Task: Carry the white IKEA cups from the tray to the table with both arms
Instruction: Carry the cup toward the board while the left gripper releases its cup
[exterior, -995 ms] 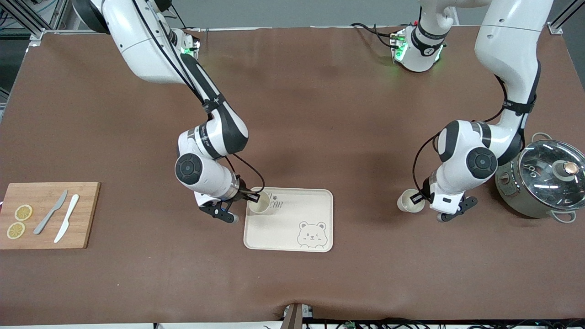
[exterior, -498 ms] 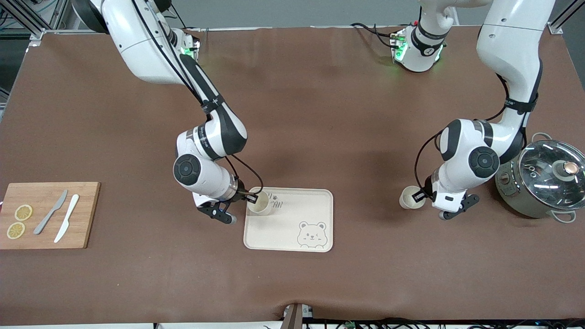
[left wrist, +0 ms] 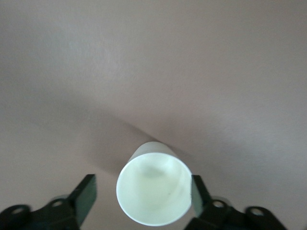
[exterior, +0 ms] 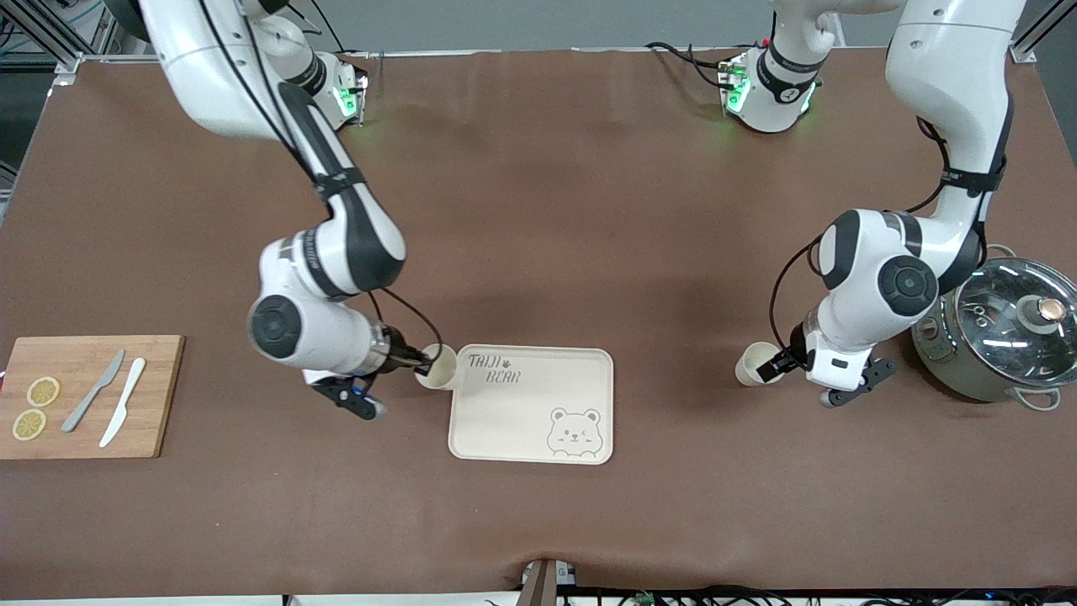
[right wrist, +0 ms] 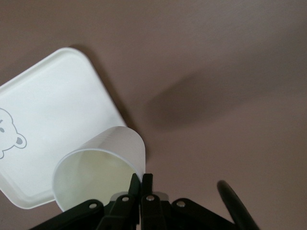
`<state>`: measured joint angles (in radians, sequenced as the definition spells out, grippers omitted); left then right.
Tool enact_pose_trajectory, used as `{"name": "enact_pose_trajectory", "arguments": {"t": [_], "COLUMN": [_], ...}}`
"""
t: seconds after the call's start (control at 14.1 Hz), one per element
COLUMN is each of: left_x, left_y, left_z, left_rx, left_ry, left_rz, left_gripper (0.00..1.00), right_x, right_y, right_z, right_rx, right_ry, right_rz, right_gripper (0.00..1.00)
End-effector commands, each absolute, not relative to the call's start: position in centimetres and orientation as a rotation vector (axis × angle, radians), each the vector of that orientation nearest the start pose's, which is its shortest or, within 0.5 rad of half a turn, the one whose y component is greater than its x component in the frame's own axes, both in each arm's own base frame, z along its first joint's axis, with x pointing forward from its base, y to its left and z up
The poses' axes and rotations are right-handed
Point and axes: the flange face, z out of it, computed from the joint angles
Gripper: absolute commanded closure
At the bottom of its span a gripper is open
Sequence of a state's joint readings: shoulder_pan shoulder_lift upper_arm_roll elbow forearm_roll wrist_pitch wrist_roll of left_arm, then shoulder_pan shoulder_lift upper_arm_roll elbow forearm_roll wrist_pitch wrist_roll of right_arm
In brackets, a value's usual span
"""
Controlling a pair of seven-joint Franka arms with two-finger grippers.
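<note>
The right gripper (exterior: 418,364), wrist bent low, holds one cup (exterior: 438,368) pinched by its rim over the tray's (exterior: 532,425) ten-o'clock corner. The left gripper (exterior: 778,365), jaws spread, flanks the other cup (exterior: 753,364) standing on the tabletop (exterior: 589,210) at the tray's three o'clock.

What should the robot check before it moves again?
1. Left end effector open, with its fingers on either side of the placed cup and not touching it: ok.
2. Placed cup standing upright on the table: ok.
3. Right end effector shut on the wall of the held cup: ok.
4. No cups on the tray: ok.
5. Held cup resting on the table beside the tray: no.
</note>
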<state>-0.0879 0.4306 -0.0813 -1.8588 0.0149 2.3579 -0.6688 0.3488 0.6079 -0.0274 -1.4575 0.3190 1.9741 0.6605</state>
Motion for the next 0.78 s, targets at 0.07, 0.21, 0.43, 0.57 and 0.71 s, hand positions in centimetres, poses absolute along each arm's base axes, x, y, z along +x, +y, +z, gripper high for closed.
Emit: {"name": "enact_pose_trajectory", "arguments": {"t": [0.07, 0.21, 0.43, 0.57, 0.71], "left_x": [64.6, 64.9, 65.4, 65.2, 64.6], "left_y": [-10.3, -9.7, -7.2, -6.5, -6.6], "left_z": [34.5, 36.6, 39.9, 42.4, 45.8], "left_rx": [-3.090, -3.092, -3.095, -3.111, -3.126], "left_ry": [-0.733, -0.694, -0.635, -0.527, -0.412], "left_rz": [-0.101, -0.092, -0.084, -0.086, -0.128], "left_gripper": [0.00, 0.00, 0.00, 0.00, 0.00], "right_x": [65.4, 64.7, 63.8, 63.1, 62.3], "right_y": [15.5, 10.1, 1.9, -2.3, -6.3], "right_z": [34.4, 33.5, 31.8, 30.9, 30.4], "right_rx": [-2.920, -3.007, -3.000, -3.007, -3.045], "right_ry": [0.551, 0.439, 0.288, 0.183, 0.121], "right_rz": [0.341, 0.338, 0.379, 0.398, 0.423], "right_gripper": [1.00, 1.00, 1.00, 1.00, 1.00]}}
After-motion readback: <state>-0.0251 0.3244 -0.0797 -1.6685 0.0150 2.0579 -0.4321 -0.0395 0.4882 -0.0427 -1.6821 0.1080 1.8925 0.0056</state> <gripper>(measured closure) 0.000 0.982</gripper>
